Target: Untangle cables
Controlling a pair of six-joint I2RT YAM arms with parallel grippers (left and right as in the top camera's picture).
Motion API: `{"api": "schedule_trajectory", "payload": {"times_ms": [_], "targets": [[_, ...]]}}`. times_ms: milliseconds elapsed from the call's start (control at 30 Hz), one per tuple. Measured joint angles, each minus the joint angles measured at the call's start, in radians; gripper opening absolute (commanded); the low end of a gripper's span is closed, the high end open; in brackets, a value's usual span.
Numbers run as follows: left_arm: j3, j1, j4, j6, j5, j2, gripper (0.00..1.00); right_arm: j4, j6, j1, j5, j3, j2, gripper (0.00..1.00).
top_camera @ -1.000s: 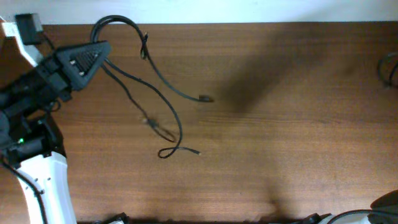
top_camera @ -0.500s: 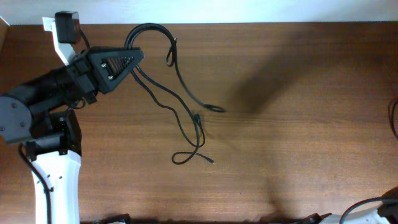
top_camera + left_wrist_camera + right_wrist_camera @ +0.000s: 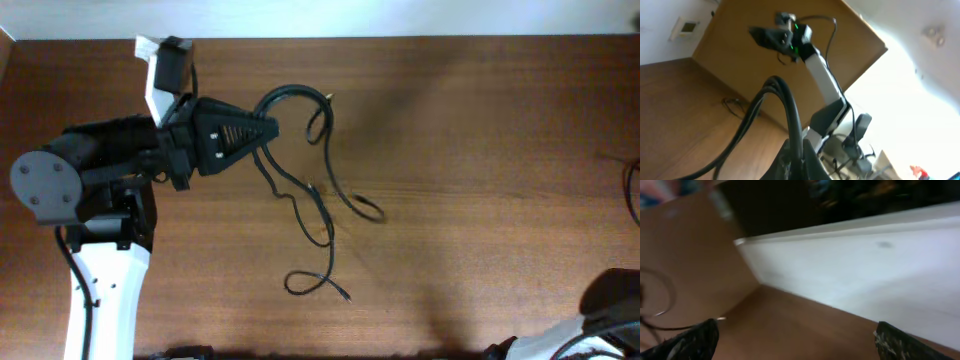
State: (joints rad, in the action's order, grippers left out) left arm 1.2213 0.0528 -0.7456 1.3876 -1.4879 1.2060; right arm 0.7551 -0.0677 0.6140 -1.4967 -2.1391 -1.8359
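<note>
The cables [image 3: 318, 205] are thin black cords. They arch up from my left gripper [image 3: 268, 128], curl near the table's far edge and trail toward the front. One plug end [image 3: 345, 296] lies beyond a small loop. In the left wrist view the left gripper [image 3: 801, 156] is shut on the cables [image 3: 790, 107], which rise from between its fingers and droop left onto the wood. My right gripper [image 3: 797, 342] is open wide, with only bare table between its fingertips [image 3: 695, 340]. A cable loop [image 3: 662, 302] shows blurred at that view's left edge.
The brown wooden table [image 3: 480, 150] meets a white wall [image 3: 865, 255] along its far side. Part of the right arm [image 3: 610, 300] sits at the front right corner, with its own thicker wiring [image 3: 632, 190] at the right edge. The left arm's white base [image 3: 100, 300] stands front left.
My left gripper has swung to the right along the far side, dragging the cables with it, and the trailing loop and plug ends have slid right. More of the right arm shows at the front right corner.
</note>
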Motion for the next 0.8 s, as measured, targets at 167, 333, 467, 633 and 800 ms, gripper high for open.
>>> {"api": "schedule_trajectory", "payload": {"times_ms": [167, 333, 467, 633, 800], "targets": [[0.0, 0.0, -0.001, -0.15, -0.052, 0.011, 0.04, 0.0, 0.0, -0.301, -0.025, 0.0, 0.065, 0.99], [0.002, 0.024, 0.072, -0.199, 0.024, 0.121, 0.09, -0.014, 0.0, -0.505, -0.033, 0.0, 0.077, 0.99], [0.002, 0.025, 0.092, -0.19, 0.129, 0.163, 0.11, -0.024, -0.016, -0.6, -0.034, 0.0, 0.077, 0.99], [0.015, 0.025, 0.023, -0.083, 0.274, 0.162, 0.08, -0.017, -0.085, -0.707, 0.004, 0.0, 0.077, 0.99], [0.111, 0.022, 0.022, -0.032, 0.322, 0.162, 0.05, 0.143, -0.216, -0.801, 0.077, -0.001, 0.052, 0.99]]}}
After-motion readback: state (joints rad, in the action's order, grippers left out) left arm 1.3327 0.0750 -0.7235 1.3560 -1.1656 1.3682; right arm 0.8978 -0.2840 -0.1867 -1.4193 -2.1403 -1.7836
